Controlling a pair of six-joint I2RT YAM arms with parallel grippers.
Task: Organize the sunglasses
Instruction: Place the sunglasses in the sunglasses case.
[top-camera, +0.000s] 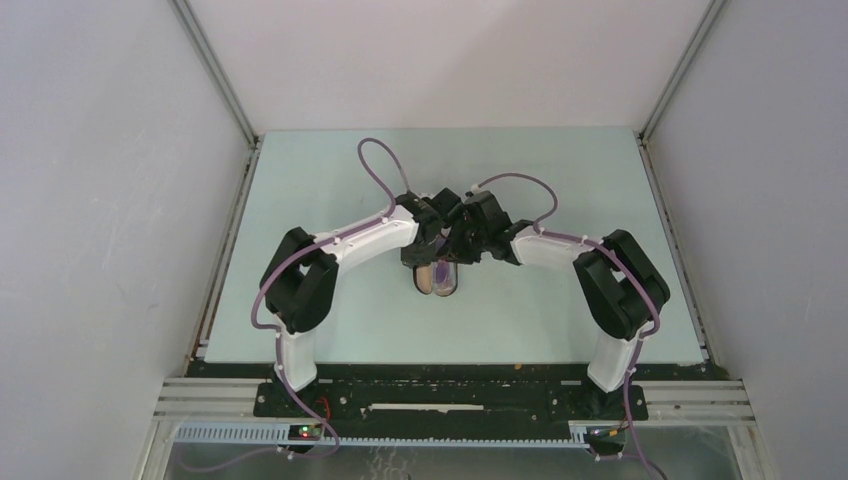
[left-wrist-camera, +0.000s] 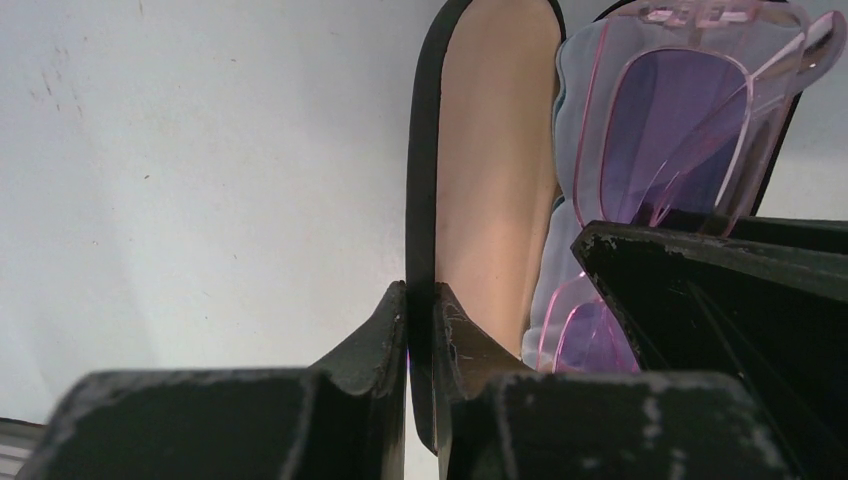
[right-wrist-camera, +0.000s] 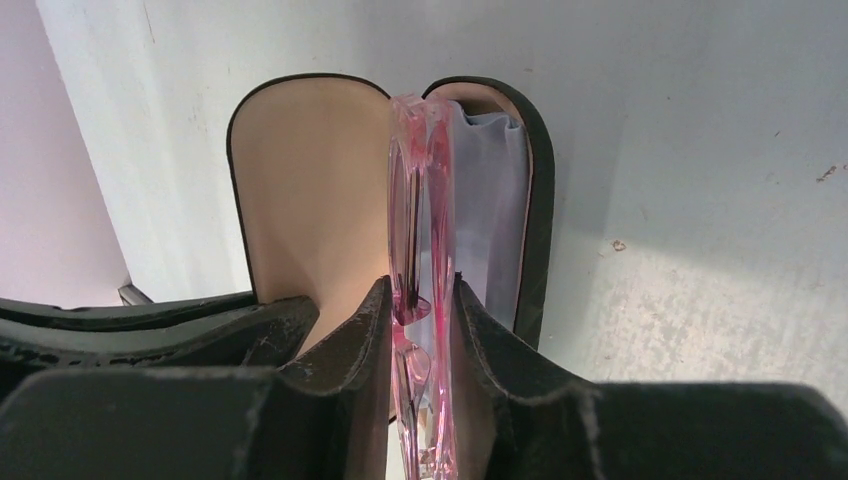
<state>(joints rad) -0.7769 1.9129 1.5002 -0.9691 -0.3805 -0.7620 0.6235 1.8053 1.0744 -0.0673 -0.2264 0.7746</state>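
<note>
The counter (top-camera: 560, 180) is the broadest thing here, and the case (right-wrist-camera: 300, 180) lies open near its middle, well apart from every counter edge and from the side walls, so there is room to draw either arm back outward. The tight spot is over the case itself, where the two wrists meet almost touching. One half of the case shows bare tan lining. The other half holds the cloth (right-wrist-camera: 490, 200), spread over its lining. The sunglasses (right-wrist-camera: 420, 200) are folded and tilted, over the cloth side. Whether they rest on the cloth I cannot tell. The right gripper (right-wrist-camera: 420, 295) is closed down to the thickness of the folded frame and pinches it from both sides. The left gripper (left-wrist-camera: 420, 300) is nearly shut, clamping the thin outer rim of the bare half and steadying the case. By my reading the task is well along: case opened, cloth in, glasses brought to it. What remains is laying them flat, letting go, and folding the case shut
</note>
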